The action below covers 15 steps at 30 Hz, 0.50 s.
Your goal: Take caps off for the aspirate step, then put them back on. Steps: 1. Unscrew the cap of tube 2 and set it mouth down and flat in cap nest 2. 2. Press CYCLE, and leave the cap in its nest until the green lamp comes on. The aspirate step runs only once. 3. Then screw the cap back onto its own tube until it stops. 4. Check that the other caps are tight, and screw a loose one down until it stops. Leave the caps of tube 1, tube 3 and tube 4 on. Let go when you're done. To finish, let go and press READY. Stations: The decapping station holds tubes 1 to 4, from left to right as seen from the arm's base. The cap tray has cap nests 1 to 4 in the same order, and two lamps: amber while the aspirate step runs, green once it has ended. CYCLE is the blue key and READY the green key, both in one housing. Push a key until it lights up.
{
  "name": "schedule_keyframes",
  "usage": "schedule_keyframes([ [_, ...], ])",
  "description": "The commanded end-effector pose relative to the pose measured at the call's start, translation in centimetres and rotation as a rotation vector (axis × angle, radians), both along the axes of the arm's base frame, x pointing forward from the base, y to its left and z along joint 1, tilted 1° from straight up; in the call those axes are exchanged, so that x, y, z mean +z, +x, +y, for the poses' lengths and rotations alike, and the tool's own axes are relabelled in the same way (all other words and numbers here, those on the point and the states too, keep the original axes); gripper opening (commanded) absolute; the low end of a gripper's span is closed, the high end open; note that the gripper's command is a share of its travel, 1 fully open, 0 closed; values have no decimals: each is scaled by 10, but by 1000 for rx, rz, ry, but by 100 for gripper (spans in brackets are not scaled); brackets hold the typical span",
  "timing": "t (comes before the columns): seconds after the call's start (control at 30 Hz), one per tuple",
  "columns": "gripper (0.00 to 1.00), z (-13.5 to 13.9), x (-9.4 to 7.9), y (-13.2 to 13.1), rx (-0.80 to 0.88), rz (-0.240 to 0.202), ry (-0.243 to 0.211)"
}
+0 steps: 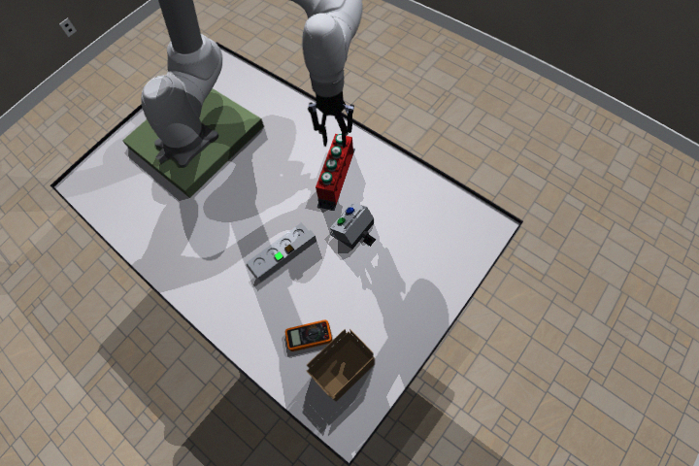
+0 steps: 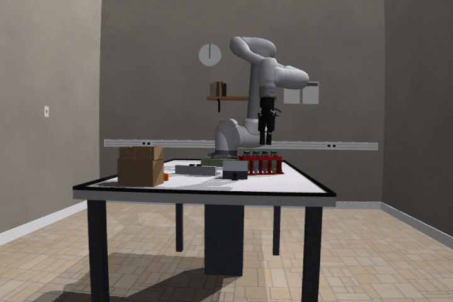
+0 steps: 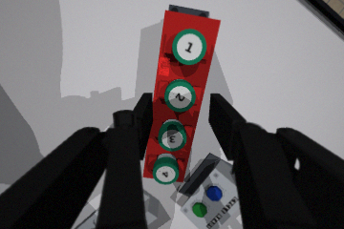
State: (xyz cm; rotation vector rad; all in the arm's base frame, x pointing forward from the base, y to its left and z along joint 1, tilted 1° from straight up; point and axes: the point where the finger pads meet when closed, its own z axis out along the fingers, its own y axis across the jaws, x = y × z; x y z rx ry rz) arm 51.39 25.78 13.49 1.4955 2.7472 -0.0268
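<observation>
The red decapping station (image 1: 334, 170) holds four tubes, each with a green cap on. In the wrist view I see cap 1 (image 3: 189, 47), cap 2 (image 3: 180, 96), cap 3 (image 3: 173, 135) and cap 4 (image 3: 165, 171). My gripper (image 3: 181, 107) hangs well above the row, part open and empty, with its fingers to either side of caps 2 and 3. It also shows in the top view (image 1: 331, 134) and the exterior view (image 2: 265, 140). The grey cap tray (image 1: 282, 252) has empty nests and its green lamp (image 1: 278, 255) is lit.
The key housing (image 1: 351, 223) with the blue key (image 1: 349, 210) and green key (image 1: 340, 220) stands just past the station's tube 4 end. An orange multimeter (image 1: 308, 334) and an open cardboard box (image 1: 340, 363) lie at the table's far end.
</observation>
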Motion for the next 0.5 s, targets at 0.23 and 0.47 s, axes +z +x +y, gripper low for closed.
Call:
schedule_keyframes([
  [0.23, 41, -48, 0, 22, 89, 15, 29],
  [0.47, 41, -48, -9, 22, 89, 15, 29],
])
